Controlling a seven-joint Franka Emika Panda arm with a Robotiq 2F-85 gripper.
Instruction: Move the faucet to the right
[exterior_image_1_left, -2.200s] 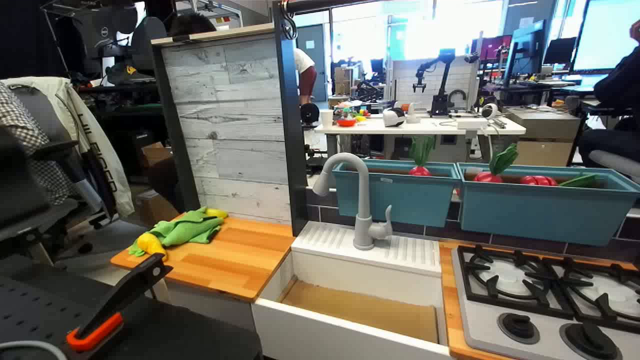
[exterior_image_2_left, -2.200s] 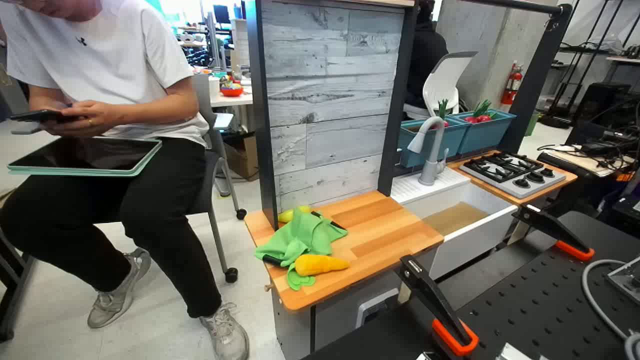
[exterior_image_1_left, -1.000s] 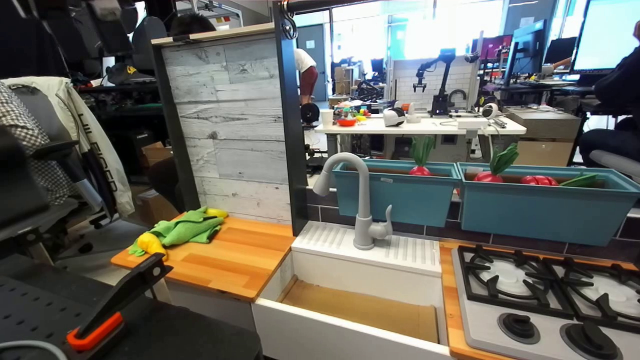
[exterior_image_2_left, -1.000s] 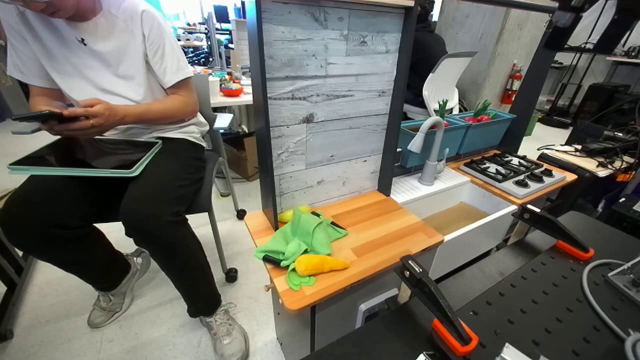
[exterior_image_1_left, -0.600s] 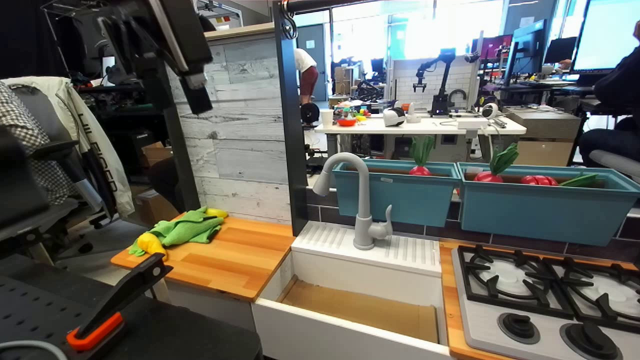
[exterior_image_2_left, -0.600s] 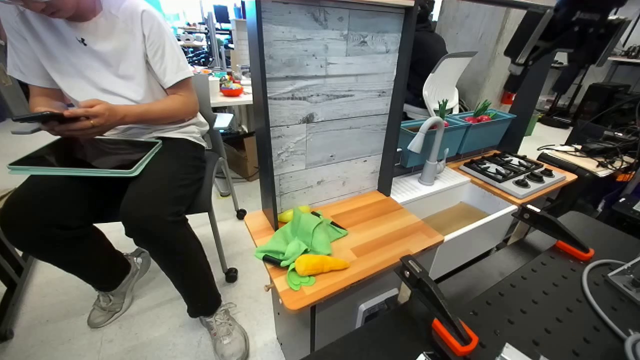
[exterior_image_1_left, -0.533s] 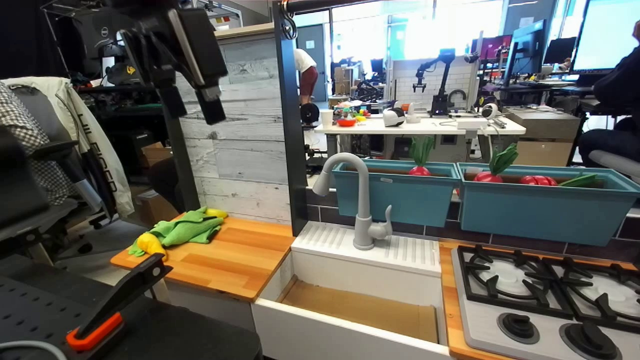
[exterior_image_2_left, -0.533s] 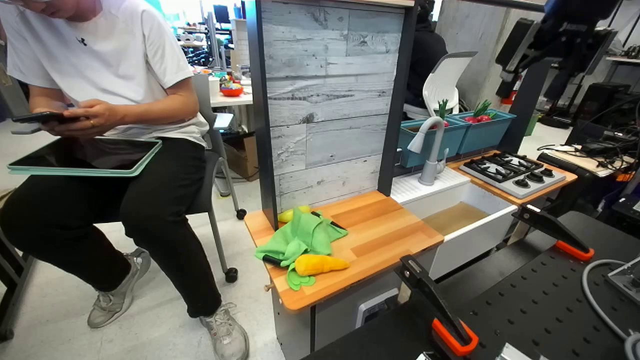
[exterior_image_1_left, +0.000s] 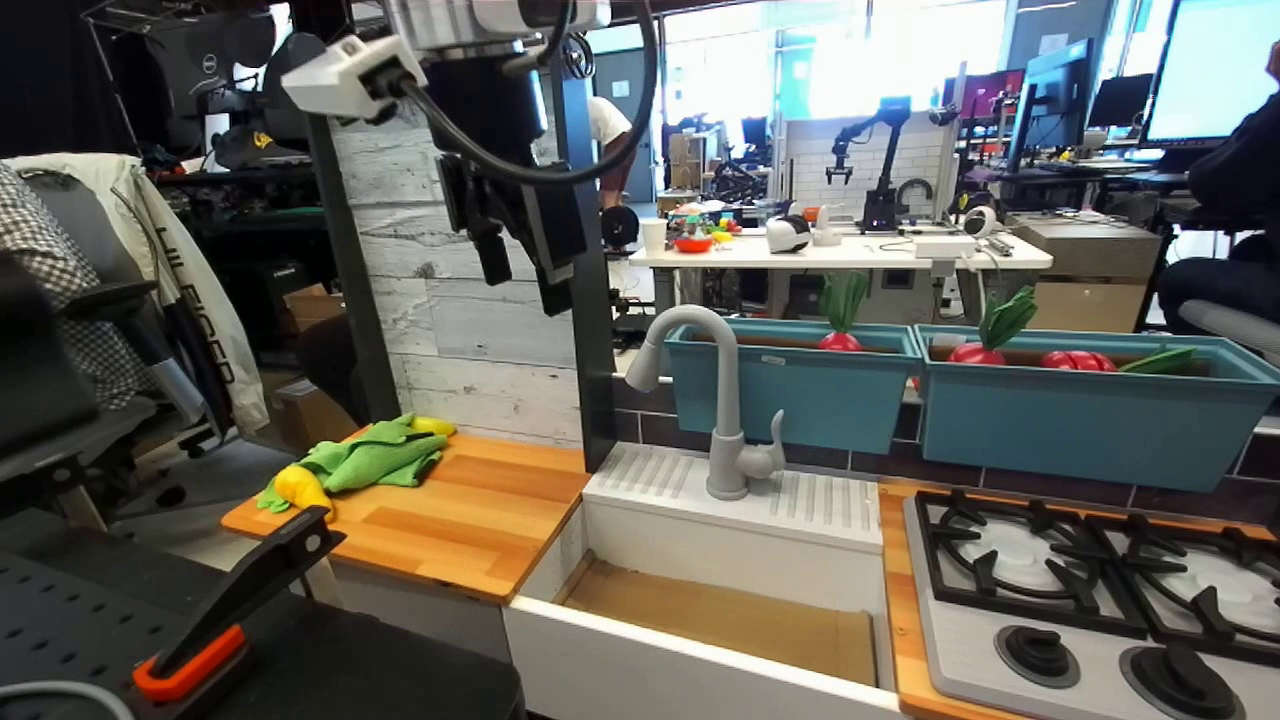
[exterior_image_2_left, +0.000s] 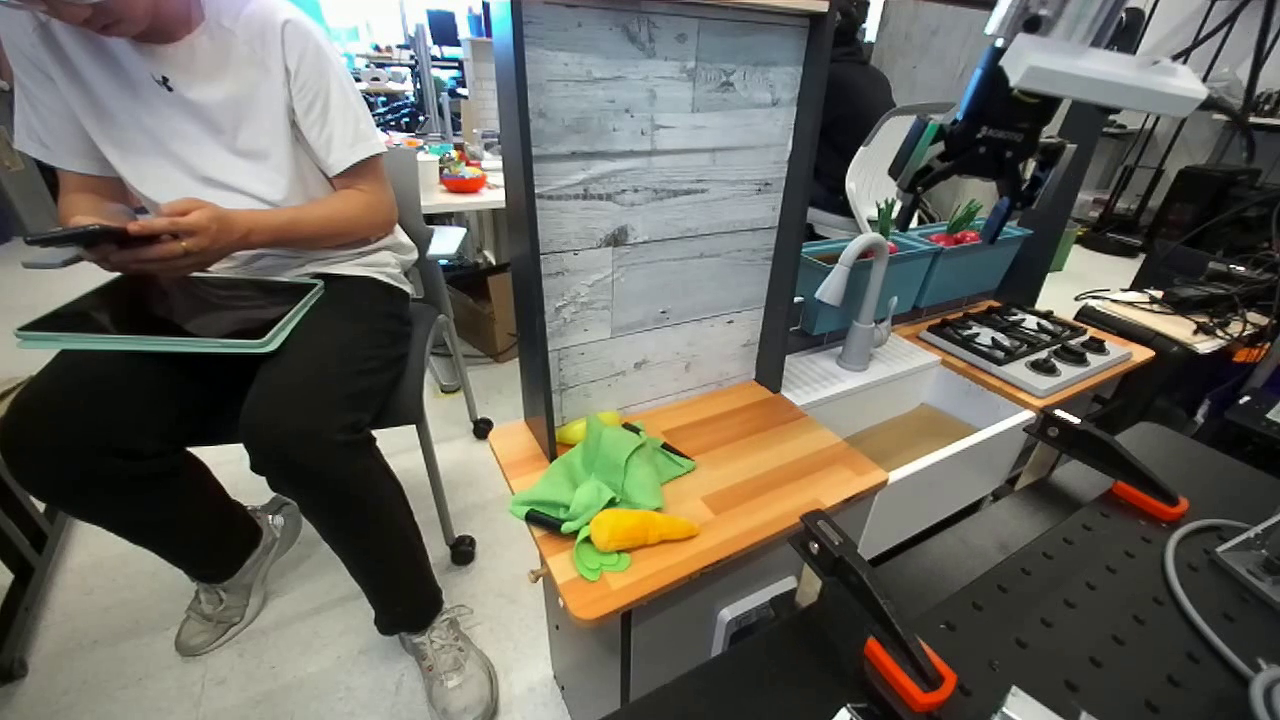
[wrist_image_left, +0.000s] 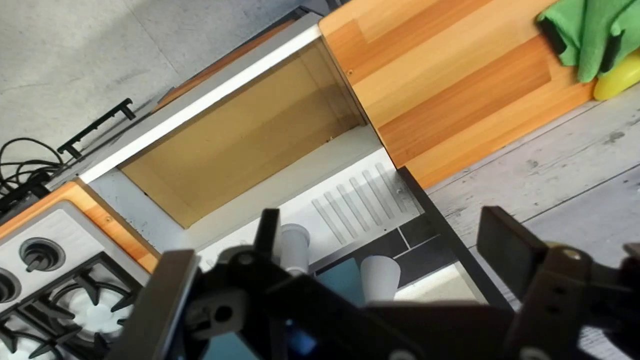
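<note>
Grey and curved at the top, the tap (exterior_image_1_left: 727, 395) stands straight up on the white ledge (exterior_image_1_left: 830, 520) behind the sink (exterior_image_1_left: 690, 682). The gripper (exterior_image_1_left: 526, 282) hangs in the air, higher than the tap; its two fingers (wrist_image_left: 505, 245) are far apart and hold nothing. A green cloth (exterior_image_1_left: 385, 457) lies on the wooden counter (exterior_image_1_left: 490, 520).

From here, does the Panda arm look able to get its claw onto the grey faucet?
Probably yes: the claw is open, and nothing visible seems to block the way to the faucet. The dark post and blue planter nearby could crowd the approach.
</note>
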